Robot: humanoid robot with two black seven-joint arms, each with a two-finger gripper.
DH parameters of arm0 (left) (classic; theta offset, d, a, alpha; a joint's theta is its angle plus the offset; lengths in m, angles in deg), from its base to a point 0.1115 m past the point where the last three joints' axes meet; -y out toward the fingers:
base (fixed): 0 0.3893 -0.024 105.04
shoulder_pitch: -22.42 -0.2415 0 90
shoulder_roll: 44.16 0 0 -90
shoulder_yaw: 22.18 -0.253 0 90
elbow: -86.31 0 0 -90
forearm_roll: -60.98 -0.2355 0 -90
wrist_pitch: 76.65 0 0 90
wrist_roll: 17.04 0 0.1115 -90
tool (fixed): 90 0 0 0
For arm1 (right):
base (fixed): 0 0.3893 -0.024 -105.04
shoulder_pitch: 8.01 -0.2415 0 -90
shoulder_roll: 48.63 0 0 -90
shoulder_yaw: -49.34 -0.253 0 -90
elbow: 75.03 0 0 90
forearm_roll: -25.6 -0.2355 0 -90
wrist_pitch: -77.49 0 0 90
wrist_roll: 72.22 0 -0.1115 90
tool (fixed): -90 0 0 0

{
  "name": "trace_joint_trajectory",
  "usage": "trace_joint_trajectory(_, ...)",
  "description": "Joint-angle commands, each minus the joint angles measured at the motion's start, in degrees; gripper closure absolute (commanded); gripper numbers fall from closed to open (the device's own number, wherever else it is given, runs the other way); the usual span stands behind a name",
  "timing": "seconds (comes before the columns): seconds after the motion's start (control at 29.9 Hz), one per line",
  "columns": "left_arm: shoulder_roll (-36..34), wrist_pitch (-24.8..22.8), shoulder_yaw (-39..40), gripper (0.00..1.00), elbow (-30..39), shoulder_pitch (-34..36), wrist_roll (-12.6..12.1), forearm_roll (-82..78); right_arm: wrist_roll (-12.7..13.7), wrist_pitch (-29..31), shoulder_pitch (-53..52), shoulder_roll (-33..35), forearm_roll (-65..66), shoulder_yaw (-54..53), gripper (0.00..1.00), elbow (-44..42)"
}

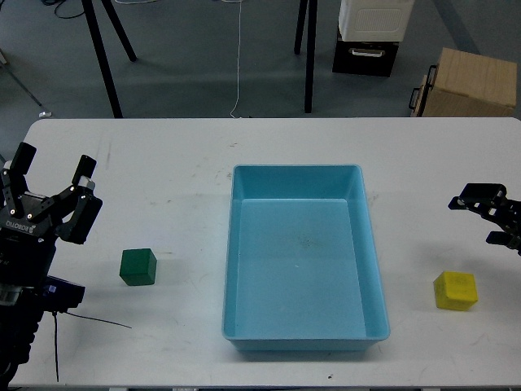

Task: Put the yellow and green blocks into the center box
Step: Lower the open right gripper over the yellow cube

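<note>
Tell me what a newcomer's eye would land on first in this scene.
The big light blue box in the middle of the white table stands out first, open and with nothing in it. Next come the two small cubes flanking it: the green block to its left and the yellow block to its right. The left gripper, open, hangs behind and left of the green one, and the right gripper hangs behind the yellow one.
</note>
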Motion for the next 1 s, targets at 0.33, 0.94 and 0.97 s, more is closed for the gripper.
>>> trace_joint_trajectory(0.33,0.0,-0.28,-0.89,0.0,-1.28,0.02,0.01,0.0,4.8,0.16,-20.91,-11.09,2.34,27.57,0.0,3.54)
trace_joint_trajectory(0.94,0.88,-0.28,-0.89,0.0,-1.54,-0.15,0.01,0.0,5.07,-0.8,-15.29,-16.01,5.15,27.76,0.0,2.4)
trace_joint_trajectory(0.97,0.88,-0.28,-0.89,0.0,-1.54,-0.15,0.01,0.0,5.07,-0.8,-14.94,-16.1,5.15,27.67,0.0,1.88)
